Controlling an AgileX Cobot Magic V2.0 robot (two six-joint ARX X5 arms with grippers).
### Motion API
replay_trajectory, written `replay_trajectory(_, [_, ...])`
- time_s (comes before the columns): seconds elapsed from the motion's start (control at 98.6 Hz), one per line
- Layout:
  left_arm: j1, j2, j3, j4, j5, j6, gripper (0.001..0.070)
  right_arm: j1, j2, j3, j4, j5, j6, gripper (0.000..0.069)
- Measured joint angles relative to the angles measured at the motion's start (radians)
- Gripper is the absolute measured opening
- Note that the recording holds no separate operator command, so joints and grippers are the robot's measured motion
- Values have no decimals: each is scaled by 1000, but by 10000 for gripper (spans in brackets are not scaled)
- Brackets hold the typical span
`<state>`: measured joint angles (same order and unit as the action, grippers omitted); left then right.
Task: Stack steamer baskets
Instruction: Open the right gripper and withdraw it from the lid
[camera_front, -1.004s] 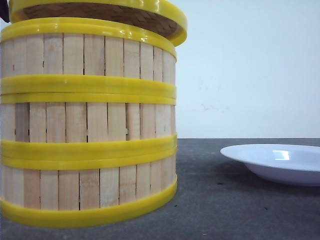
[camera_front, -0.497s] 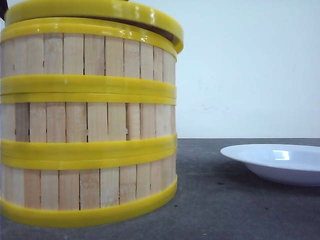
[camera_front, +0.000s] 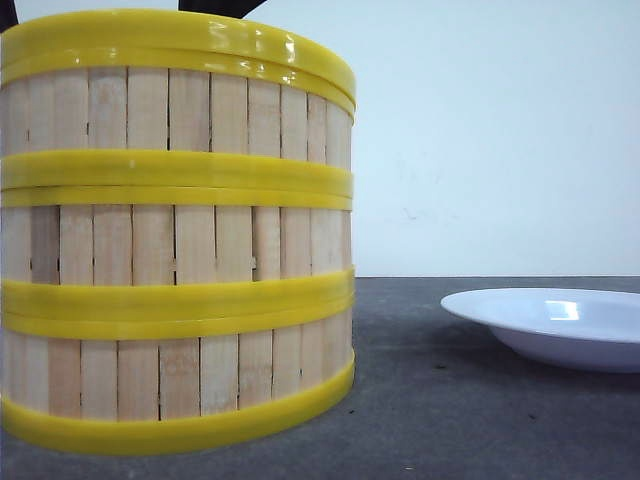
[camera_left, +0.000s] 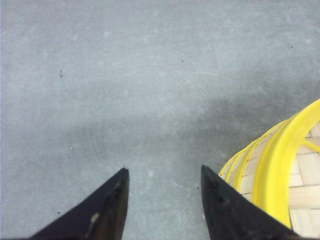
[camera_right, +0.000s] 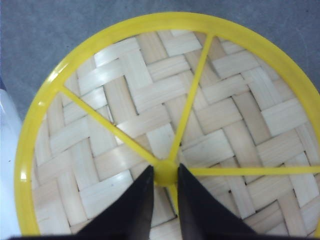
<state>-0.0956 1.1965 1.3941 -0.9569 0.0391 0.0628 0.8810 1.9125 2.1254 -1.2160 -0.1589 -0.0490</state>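
Three steamer baskets stand stacked at the left of the front view: top (camera_front: 180, 110), middle (camera_front: 180, 240), bottom (camera_front: 180, 375). A woven lid with a yellow rim (camera_front: 170, 35) lies flat on the top basket. In the right wrist view my right gripper (camera_right: 165, 172) is shut on the yellow knob at the centre of the lid (camera_right: 125, 100). My left gripper (camera_left: 164, 170) hangs open over bare table, just beside the stack's wall (camera_left: 248, 172) and the lid's rim (camera_left: 280, 160). Nothing sits between its fingers.
A white plate (camera_front: 560, 325) rests on the grey table (camera_front: 450, 420) to the right of the stack, a gap between them. Its pale edge (camera_right: 6, 150) shows beside the lid in the right wrist view. A light wall stands behind.
The lid was tilted above the top basket, its woven underside showing. It has come down and now sits level on the basket's rim.
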Motion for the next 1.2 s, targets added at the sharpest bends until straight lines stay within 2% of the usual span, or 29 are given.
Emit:
replay_trajectory(0.112, [0,0,0,0,0,0,267,-2,0,0,1,0,0,86])
replay_trajectory(0.396, [0,0,0,0,10,-1,267,-6,-14,0,26,5,3,351])
replay_trajectory(0.477, [0,-10,0,0,12,-4,267,-6,-50,0,24,14,4,396])
replay_trajectory(0.639, [0,-80,0,0,12,-5,267,-19,-192,0,22,135,4,413])
replay_trajectory(0.852, [0,-208,-37,18,9,-18,267,-143,-372,-29,-30,155,4,414])
replay_trajectory(1.004, [0,-317,-181,92,7,-30,267,-264,-478,-188,-9,158,5,414])
replay_trajectory(1.197, [0,-472,-409,157,3,-47,267,-457,-656,-517,109,130,6,414])
